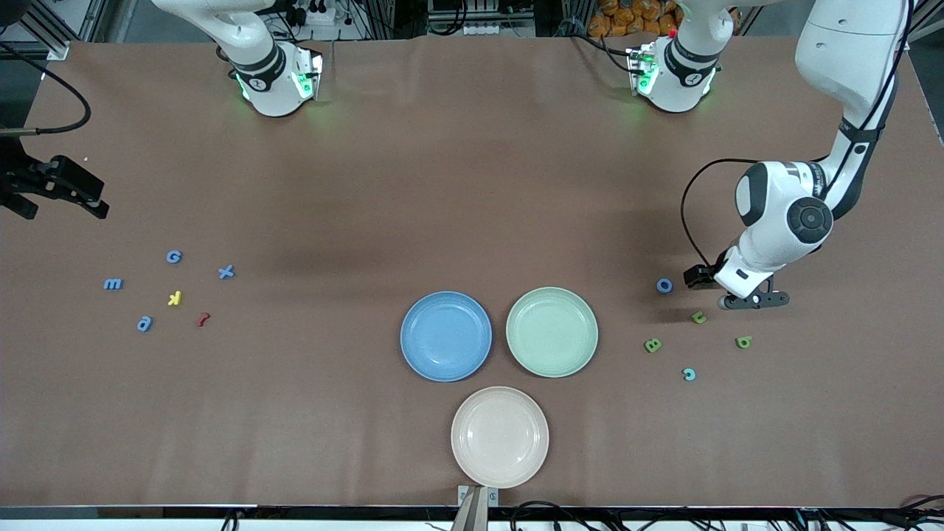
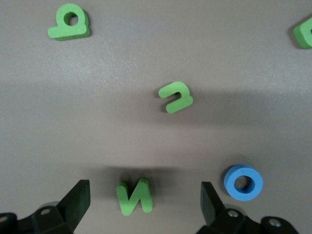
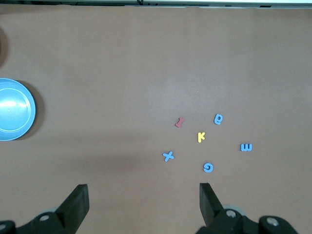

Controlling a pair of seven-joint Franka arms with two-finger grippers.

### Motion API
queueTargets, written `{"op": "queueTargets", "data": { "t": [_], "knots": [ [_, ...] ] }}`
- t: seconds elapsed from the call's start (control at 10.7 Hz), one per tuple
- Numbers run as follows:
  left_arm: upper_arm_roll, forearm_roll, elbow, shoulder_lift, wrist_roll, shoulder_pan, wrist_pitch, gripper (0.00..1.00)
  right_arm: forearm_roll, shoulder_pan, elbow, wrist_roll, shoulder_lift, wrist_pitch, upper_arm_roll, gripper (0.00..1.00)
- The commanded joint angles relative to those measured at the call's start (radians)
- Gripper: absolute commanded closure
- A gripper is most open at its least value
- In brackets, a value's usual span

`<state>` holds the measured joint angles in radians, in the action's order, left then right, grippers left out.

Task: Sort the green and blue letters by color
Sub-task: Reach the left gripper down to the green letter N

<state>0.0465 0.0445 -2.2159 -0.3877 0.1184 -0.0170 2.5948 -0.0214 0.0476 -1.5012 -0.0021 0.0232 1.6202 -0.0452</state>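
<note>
Hovering: left gripper released, straddling green N, blue O at 3 o'clock; right gripper released, waiting, half cut off in front view.

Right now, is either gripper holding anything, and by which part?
Nothing held. Left gripper is open, low over a green N lying free between its fingers. Right gripper is open, up over the table, waiting.

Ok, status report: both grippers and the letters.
Left gripper open, low, straddling a green N by the blue O. Right gripper open, waiting high above the blue letters. Plates empty; nothing blocking.
</note>
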Motion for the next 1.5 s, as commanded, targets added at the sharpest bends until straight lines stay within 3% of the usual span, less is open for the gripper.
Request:
{"op": "queueTargets", "data": {
  "t": [0.0, 0.94, 1.12, 1.41],
  "knots": [
    [0.001, -0.017, -0.031, 0.018, 0.015, 0.000, 0.019, 0.00, -0.002, -0.014, -0.019, -0.004, -0.014, 0.007, 0.002, 0.00],
    [0.000, -0.014, -0.082, 0.016, 0.015, -0.031, 0.051, 0.02, -0.002, -0.022, -0.020, -0.041, -0.014, 0.012, 0.005, 0.00],
    [0.000, -0.014, -0.082, 0.003, 0.015, -0.032, 0.062, 0.10, -0.002, -0.022, -0.024, -0.041, -0.014, 0.009, 0.004, 0.00],
    [0.000, -0.014, -0.084, -0.010, 0.015, -0.035, 0.074, 0.34, -0.002, -0.017, -0.033, -0.032, -0.016, 0.012, 0.007, 0.00]
  ]
}}
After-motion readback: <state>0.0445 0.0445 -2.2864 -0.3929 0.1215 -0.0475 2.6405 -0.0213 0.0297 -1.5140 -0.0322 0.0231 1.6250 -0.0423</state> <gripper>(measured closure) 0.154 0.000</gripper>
